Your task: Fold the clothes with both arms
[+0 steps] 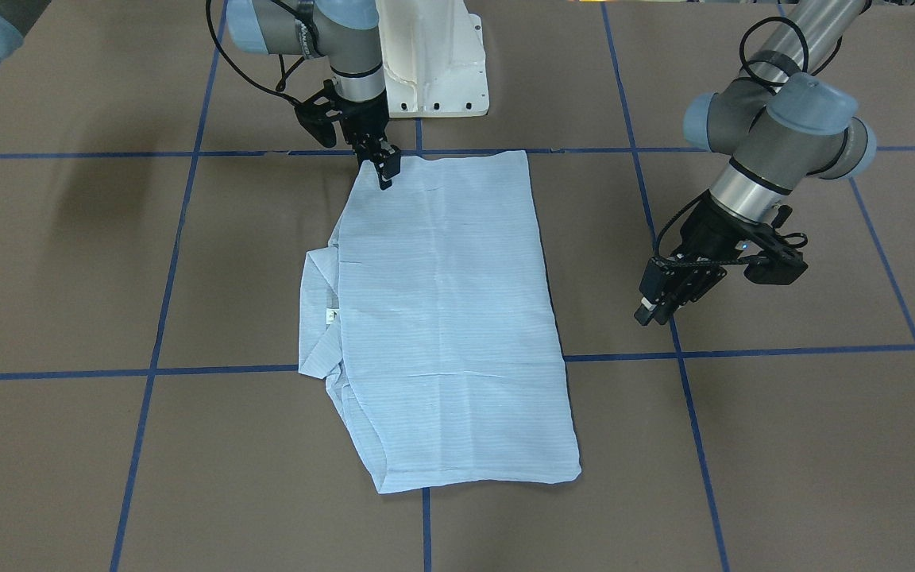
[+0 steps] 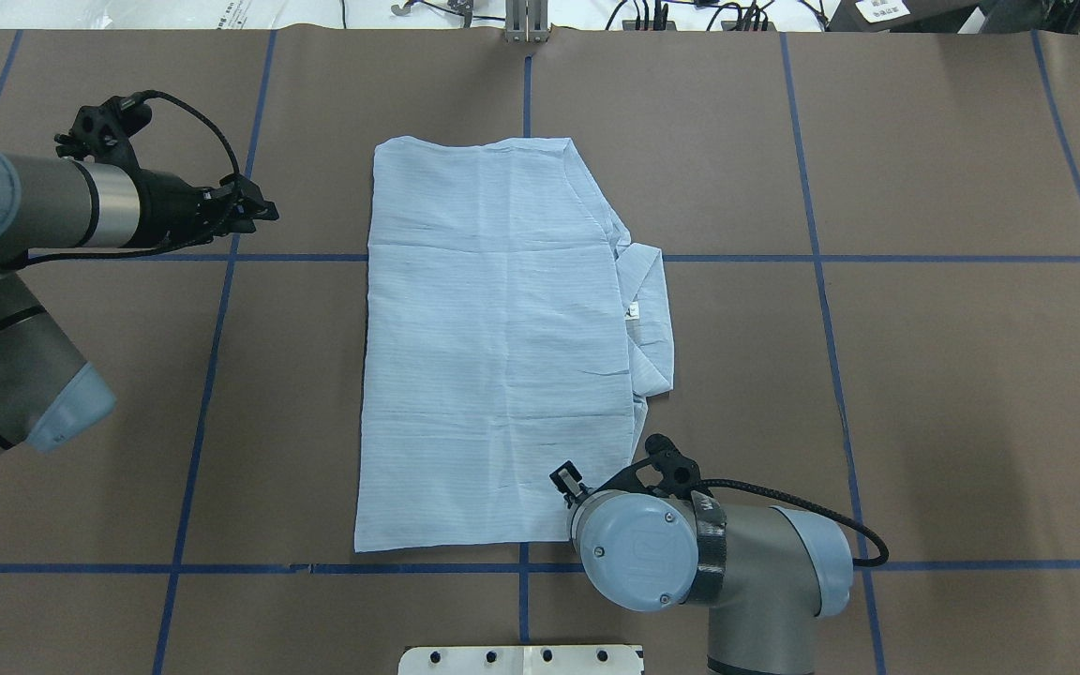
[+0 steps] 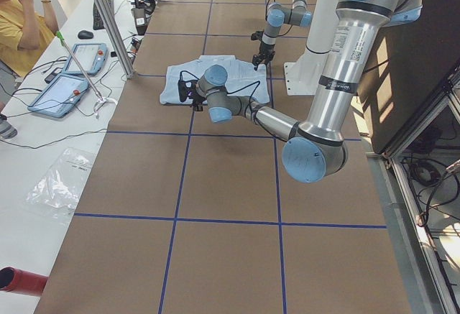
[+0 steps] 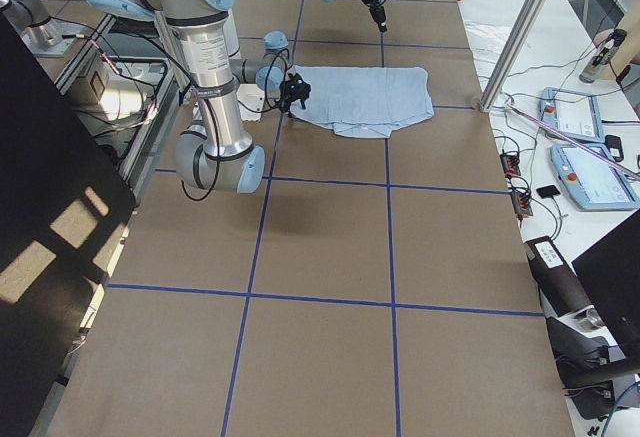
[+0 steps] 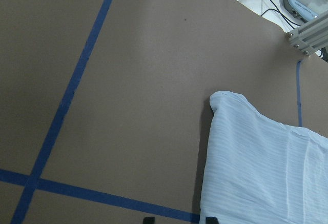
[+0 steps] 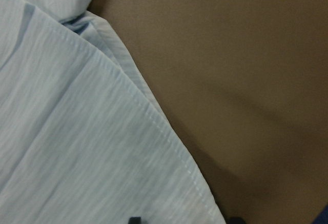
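Note:
The light-blue striped shirt (image 1: 449,318) lies flat on the brown table, folded into a long rectangle (image 2: 493,347). Its collar (image 2: 648,309) and white neck label (image 2: 632,312) stick out on the robot's right side. My right gripper (image 1: 384,175) is down at the shirt's near right corner. In the right wrist view the two fingertips are apart and the hemmed shirt edge (image 6: 77,147) runs between them. My left gripper (image 1: 652,314) hovers over bare table left of the shirt, empty. Its tips are apart in the left wrist view, where the shirt's far corner (image 5: 261,167) shows.
Blue tape lines (image 2: 221,375) grid the brown table. The white pedestal base (image 1: 434,63) stands behind the shirt's near edge. A metal post (image 2: 526,23) stands at the table's far edge. An operator (image 3: 21,19) and tablets (image 3: 72,70) are on that far side.

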